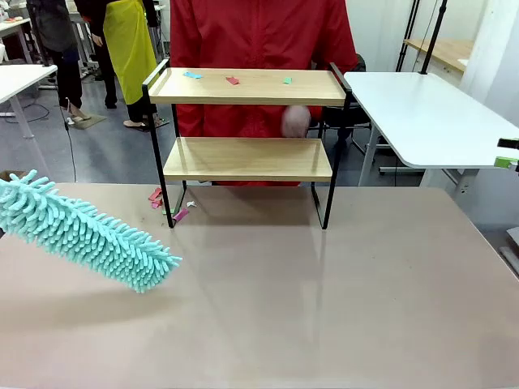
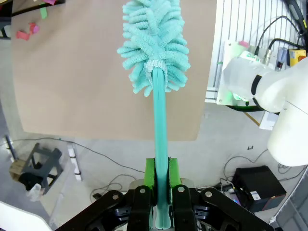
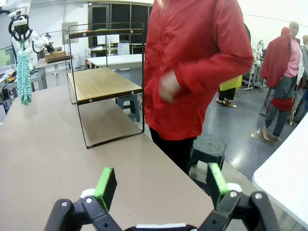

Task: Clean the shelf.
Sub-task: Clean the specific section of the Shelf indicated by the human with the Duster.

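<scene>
Clearly little is done: scraps (image 1: 233, 79) lie atop the shelf (image 1: 247, 158); left gripper (image 2: 161, 168) clamps the duster (image 1: 89, 231), right gripper (image 3: 161, 180) gapes, empty.

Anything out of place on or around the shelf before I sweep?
Yes. Three coloured scraps, blue, red and green, lie scattered on the shelf, on its top board. More pink scraps litter the table by its left front leg. The left hand, shut on the duster, holds it over the table, clear of the shelf.
</scene>
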`<state>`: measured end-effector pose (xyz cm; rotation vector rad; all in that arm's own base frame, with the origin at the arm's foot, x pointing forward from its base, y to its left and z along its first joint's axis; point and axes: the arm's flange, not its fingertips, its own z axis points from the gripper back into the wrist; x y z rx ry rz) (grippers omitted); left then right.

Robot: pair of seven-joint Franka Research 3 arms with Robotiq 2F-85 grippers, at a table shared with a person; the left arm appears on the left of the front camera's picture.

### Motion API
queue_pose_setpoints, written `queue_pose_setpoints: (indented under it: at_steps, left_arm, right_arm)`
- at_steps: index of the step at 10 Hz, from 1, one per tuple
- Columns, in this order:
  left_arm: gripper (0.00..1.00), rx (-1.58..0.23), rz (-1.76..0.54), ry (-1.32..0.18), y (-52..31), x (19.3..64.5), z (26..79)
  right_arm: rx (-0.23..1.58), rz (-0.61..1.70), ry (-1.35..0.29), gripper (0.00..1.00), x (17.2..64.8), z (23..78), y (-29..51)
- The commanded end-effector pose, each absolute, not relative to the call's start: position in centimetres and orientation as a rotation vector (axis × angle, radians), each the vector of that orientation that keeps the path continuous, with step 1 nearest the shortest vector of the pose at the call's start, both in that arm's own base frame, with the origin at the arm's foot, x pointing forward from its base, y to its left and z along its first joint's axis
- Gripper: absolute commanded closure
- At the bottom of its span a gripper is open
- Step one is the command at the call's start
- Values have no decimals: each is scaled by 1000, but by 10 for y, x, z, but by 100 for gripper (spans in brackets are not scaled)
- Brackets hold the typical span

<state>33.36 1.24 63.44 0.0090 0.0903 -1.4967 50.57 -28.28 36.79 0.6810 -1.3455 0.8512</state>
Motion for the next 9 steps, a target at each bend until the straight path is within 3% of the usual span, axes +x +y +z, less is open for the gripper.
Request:
queue_pose_setpoints:
  at_steps: [1,9]
  left_arm:
    - [86,12,-1501,81,12,334,635]
    - [86,12,-1501,81,12,334,635]
  right_arm:
    - [666,842,-1319,0,506,374,-279]
    - [666,842,-1319,0,506,374,-279]
